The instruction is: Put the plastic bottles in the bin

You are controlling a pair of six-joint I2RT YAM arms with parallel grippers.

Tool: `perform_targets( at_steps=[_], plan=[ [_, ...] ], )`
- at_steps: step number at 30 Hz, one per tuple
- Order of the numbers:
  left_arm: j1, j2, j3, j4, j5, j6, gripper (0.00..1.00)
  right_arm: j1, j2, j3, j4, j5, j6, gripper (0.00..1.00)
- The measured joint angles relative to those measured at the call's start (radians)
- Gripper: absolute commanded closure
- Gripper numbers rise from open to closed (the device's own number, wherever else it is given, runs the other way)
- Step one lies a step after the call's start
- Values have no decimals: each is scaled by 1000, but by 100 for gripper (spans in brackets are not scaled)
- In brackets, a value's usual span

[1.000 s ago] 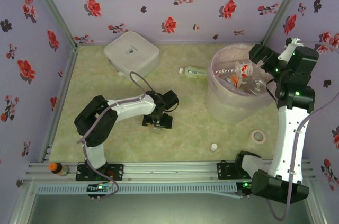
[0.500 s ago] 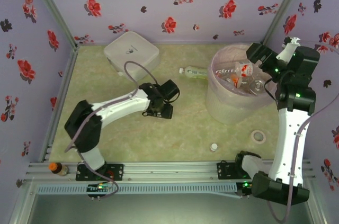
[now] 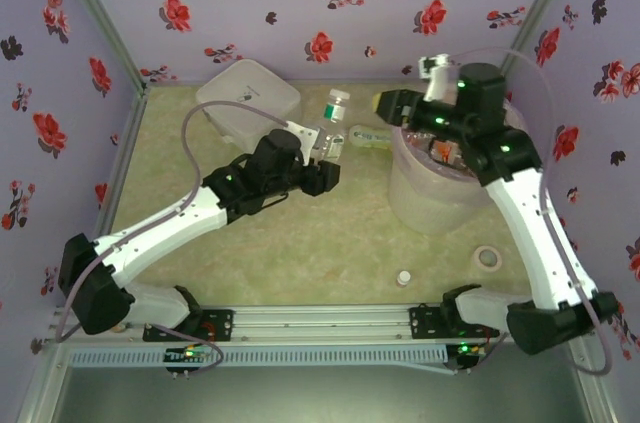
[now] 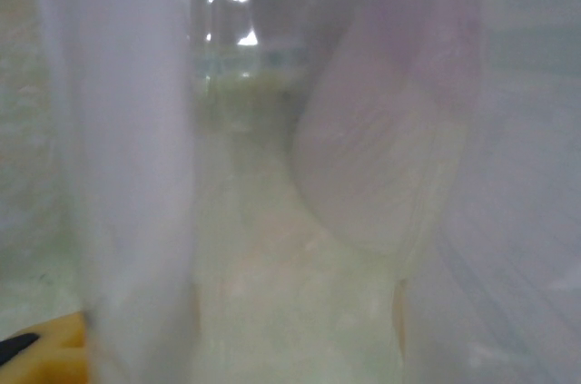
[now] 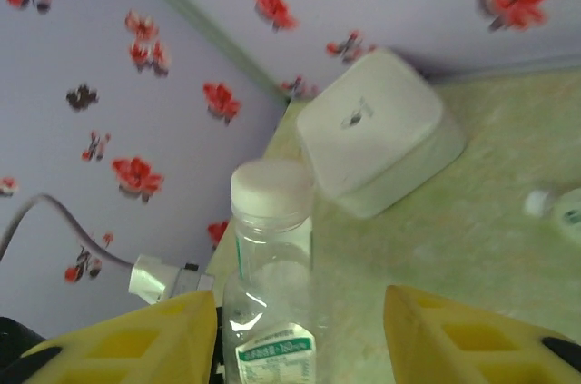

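Since the plastic bottles are small, clear and look empty, I judge them light, thin-walled and a bit slick: easy to dent, likely to roll. Best hold would be across the body, below the cap, with a gentle squeeze.

Held bottle (image 3: 332,128): upright, pale cap on top, lifted off the table toward the far edge, between the white box (image 3: 248,98) and the bin (image 3: 425,208). Left gripper (image 3: 327,148) is closed on its lower body. The left wrist view is a blur of clear plastic pressed close, which fits a grip.

Left arm: stretched long from the near left corner, running diagonally toward the far middle, wrist raised.

Lying bottle (image 3: 368,136): on its side on the table, just beside the bin's left wall.

Bin: toward the far right corner, several bottles already inside (image 3: 450,148).

Right arm: rises from the near right corner, arches over the bin, wrist turned left. Right gripper (image 3: 385,103) hangs past the bin's left rim, over the lying bottle. Its yellow fingers (image 5: 154,339) stand apart and grip nothing, and the held bottle shows beyond them.

Risk, my guess: the two wrists are near each other.
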Motion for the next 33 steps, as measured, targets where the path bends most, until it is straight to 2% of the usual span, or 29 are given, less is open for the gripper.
perform_targets(
  at_steps=[2, 5, 7, 9, 13, 16, 20, 21, 23, 24, 29, 33],
  plan=[
    [0, -12, -26, 45, 31, 10, 78, 53, 38, 3, -3, 13, -18, 41],
    [0, -16, -43, 84, 59, 16, 78, 97, 80, 3, 3, 21, -35, 26],
    [1, -16, -46, 107, 75, 16, 78, 116, 97, 3, 16, 24, -35, 22],
    [1, -16, -51, 127, 87, 16, 78, 128, 108, 3, 27, 27, -35, 22],
    [1, -16, -63, 156, 117, 16, 76, 136, 132, 3, 35, 55, -39, 40],
    [3, -15, -69, 151, 126, 16, 68, 141, 142, 3, 43, 60, -42, 55],
    [5, -14, -69, 161, 129, 19, 42, 148, 138, 10, 45, 68, -50, 73],
    [5, -14, -70, 167, 129, 19, 33, 148, 137, 13, 43, 71, -53, 74],
    [5, -15, -72, 189, 130, 29, 6, 147, 135, 26, 36, 93, -57, 79],
    [5, -18, -76, 195, 129, 37, 1, 143, 134, 34, 36, 111, -59, 82],
    [7, -60, -134, 203, 109, 50, 0, 92, 61, 54, 36, 211, -62, 88],
    [17, -102, -173, 198, 94, 50, 0, -53, -66, 53, 44, 288, -46, 94]
  ],
)
